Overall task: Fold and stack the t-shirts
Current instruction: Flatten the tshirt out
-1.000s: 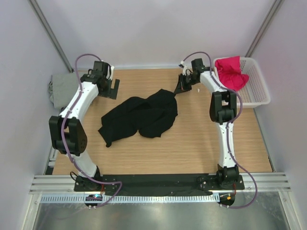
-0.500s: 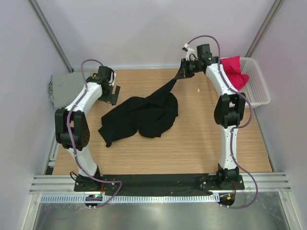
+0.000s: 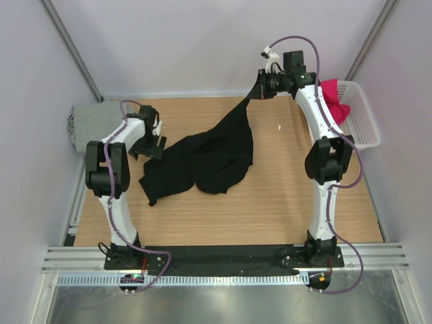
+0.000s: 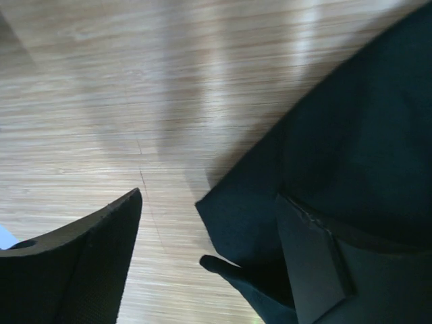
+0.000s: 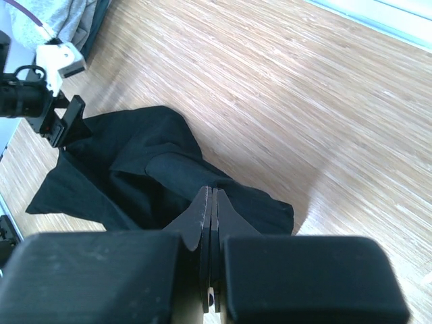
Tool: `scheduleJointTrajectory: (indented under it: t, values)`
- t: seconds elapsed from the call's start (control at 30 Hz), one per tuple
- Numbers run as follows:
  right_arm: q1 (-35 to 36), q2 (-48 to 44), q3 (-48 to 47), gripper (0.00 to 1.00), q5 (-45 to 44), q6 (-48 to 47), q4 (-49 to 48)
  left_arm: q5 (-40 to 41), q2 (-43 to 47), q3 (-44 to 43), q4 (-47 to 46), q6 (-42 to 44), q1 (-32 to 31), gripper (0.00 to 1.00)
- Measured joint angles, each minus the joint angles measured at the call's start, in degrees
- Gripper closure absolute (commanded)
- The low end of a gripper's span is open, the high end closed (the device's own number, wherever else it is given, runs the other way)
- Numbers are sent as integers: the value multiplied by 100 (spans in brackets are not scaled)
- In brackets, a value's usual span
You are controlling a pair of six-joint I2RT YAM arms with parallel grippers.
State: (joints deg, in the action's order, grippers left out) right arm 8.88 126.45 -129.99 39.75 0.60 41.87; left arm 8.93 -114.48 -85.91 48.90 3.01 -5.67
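The large black t-shirt (image 3: 209, 158) lies crumpled on the middle of the wooden table. One corner of it is pulled up towards the back. My right gripper (image 3: 259, 88) is shut on that corner, high above the table's back edge. In the right wrist view the jaws (image 5: 211, 192) pinch a thin fold and the black t-shirt (image 5: 135, 169) hangs below. My left gripper (image 3: 150, 144) is open at the shirt's left edge. In the left wrist view my left gripper (image 4: 209, 202) straddles a corner of the black t-shirt (image 4: 351, 135). The grey t-shirt (image 3: 91, 123) lies at the far left. The magenta-red t-shirt (image 3: 332, 100) sits in the basket.
A white mesh basket (image 3: 364, 128) stands at the back right, on the table's corner. The wooden table (image 3: 270, 202) shows bare wood in front of and to the right of the black shirt. Walls close in on both sides.
My right gripper has lifted the black shirt's corner higher and further back, stretching the cloth. My left gripper has moved nearer and lower, up to the shirt's left edge.
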Motion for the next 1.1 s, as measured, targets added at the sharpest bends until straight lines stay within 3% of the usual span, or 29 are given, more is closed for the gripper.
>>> scheduleJointTrajectory:
  t: [0.17, 0.27, 0.3, 0.57, 0.8, 0.9, 1.0, 1.1]
  values:
    - [0, -22, 0, 99, -4, 0, -7, -197, -184, 35, 151, 7, 164, 45]
    - [0, -22, 0, 99, -24, 0, -2, -461, -269, 37, 219, -13, 170, 78]
    - [0, -22, 0, 99, -28, -2, -4, -516, -282, 37, 227, -4, 166, 100]
    - [0, -22, -28, 99, -293, -87, 28, -730, -295, -238, 472, 52, 155, 100]
    - [-186, -173, -632, 99, -702, -192, 13, -490, -92, -2533, 498, 223, 153, 100]
    - [-306, -516, -640, 99, -782, -225, 17, -494, 273, -3128, 448, 249, 153, 99]
    - [-374, -918, -507, 99, -811, -260, -20, -531, 632, -3257, 455, 247, 153, 95]
    - [-367, -1246, -352, 99, -811, -334, -17, -605, 761, -3084, 463, 225, 138, 100]
